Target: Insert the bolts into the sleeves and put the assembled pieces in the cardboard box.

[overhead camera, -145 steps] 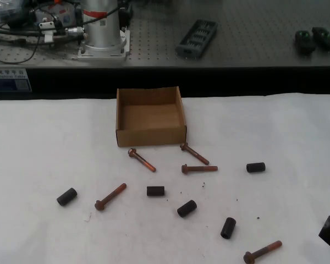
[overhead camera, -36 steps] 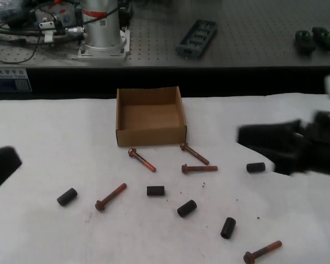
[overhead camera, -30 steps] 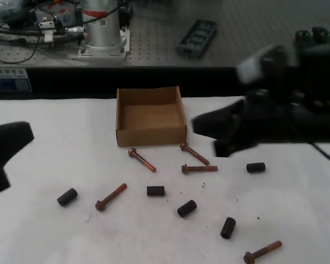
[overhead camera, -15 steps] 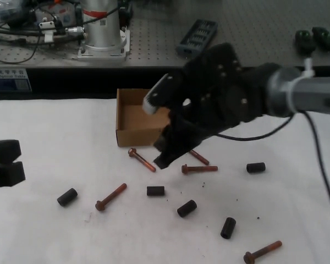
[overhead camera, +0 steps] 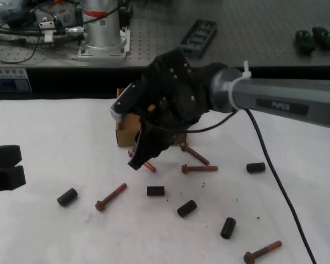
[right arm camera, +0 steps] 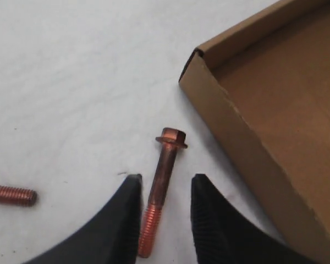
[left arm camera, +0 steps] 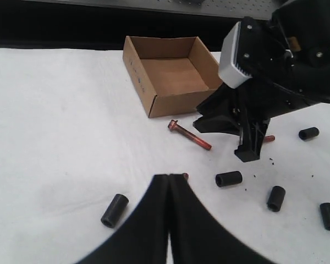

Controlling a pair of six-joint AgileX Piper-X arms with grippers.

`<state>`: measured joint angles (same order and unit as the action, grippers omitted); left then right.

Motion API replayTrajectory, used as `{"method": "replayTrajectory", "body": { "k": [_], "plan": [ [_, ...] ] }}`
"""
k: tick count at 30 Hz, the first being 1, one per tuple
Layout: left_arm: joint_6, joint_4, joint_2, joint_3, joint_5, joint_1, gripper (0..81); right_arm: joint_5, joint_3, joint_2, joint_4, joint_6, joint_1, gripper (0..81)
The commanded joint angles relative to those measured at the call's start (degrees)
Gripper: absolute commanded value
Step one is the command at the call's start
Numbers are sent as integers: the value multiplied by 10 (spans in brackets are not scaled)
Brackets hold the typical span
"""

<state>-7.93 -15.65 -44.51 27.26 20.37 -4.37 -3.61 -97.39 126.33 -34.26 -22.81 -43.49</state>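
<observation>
Several copper bolts and black sleeves lie loose on the white sheet in front of the open cardboard box point(overhead camera: 121, 130). My right gripper point(right arm camera: 166, 179) is open and low over the bolt point(right arm camera: 168, 159) nearest the box's front left corner, one finger on each side of its threaded end. In the high view that gripper point(overhead camera: 137, 161) hides only the middle of this bolt point(overhead camera: 149, 165). My left gripper point(left arm camera: 169, 178) is shut with nothing in it and hangs over the sheet's left part point(overhead camera: 17, 166), short of a sleeve point(left arm camera: 114, 209). The box point(left arm camera: 170, 77) holds nothing.
Other bolts point(overhead camera: 195, 153) point(overhead camera: 199, 169) point(overhead camera: 110, 197) point(overhead camera: 262, 252) and sleeves point(overhead camera: 67, 196) point(overhead camera: 155, 191) point(overhead camera: 187, 208) point(overhead camera: 227, 227) point(overhead camera: 256, 167) are scattered across the middle and right. A metal post base point(overhead camera: 102, 38) and a black rack point(overhead camera: 196, 37) stand on the dark bench behind.
The right arm swung in from the right edge, across the box front, and came down over the bolt by the box's left corner. The left gripper came in at the left edge and held there.
</observation>
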Motion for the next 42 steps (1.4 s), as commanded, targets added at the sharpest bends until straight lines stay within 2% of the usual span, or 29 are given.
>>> {"method": "replayTrajectory", "body": {
  "k": [1, 9, 22, 25, 29, 31, 37, 42],
  "plan": [
    [7, 0, -1, 7, 0, -1, 6, 8, -50, 6, -37, -8, 0, 242],
    [7, -23, -1, 7, 0, -1, 6, 17, -130, 56, -113, -14, 0, 242],
    [7, -27, -1, 7, 18, -1, 6, 17, -134, 92, -157, -12, -17, 241],
    [7, -27, 0, 7, 29, -1, 6, 17, -134, 94, -164, -7, -16, 192],
    [7, -31, 8, 7, 29, -1, 6, 40, -134, 94, -175, 1, -16, 19],
    [7, -39, 16, 7, 29, -1, 6, 70, -134, 94, -183, 2, -16, 43],
    [-28, -91, 31, 7, 18, -1, 6, 86, -134, 82, -237, 104, -17, 43],
    [-70, -114, 36, 7, 19, -1, 6, 40, -134, 35, -308, 152, -27, 43]
  ]
}}
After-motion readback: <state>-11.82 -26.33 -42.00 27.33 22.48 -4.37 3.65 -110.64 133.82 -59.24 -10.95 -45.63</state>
